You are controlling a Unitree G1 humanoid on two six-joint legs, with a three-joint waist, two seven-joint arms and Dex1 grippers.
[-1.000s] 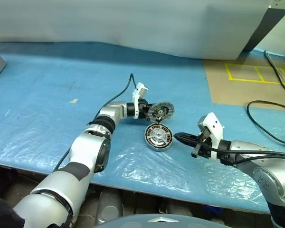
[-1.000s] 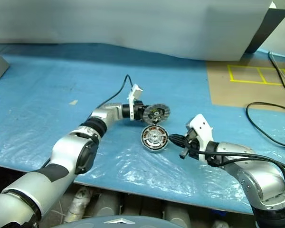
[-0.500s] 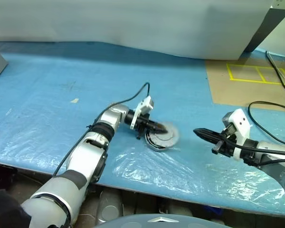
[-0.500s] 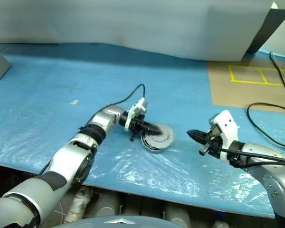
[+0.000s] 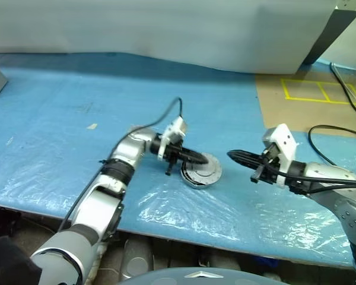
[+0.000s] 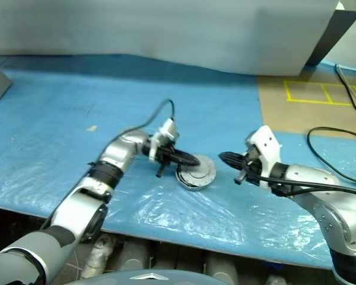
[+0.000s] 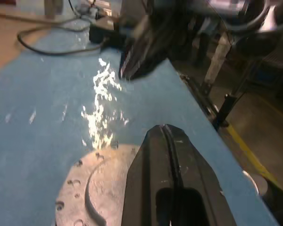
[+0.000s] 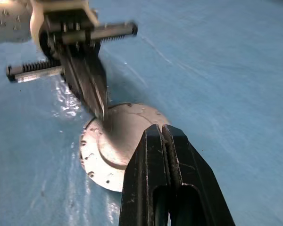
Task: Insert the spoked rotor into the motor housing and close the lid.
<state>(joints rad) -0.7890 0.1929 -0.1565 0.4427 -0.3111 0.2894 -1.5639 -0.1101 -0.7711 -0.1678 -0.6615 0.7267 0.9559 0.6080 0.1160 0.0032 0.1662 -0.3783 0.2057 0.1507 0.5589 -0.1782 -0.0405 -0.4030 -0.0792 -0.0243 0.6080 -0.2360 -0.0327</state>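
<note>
Black fingers pressed together and empty, the left gripper (image 5: 200,158) moves its tips above the lid (image 5: 203,171), which lies plain face up over the housing on the blue sheet (image 5: 65,119). The closing step looks unfinished, as the lid sits askew. Next: seat the lid. The right gripper (image 5: 232,155), also shut, hovers beside the lid, apart.
</note>
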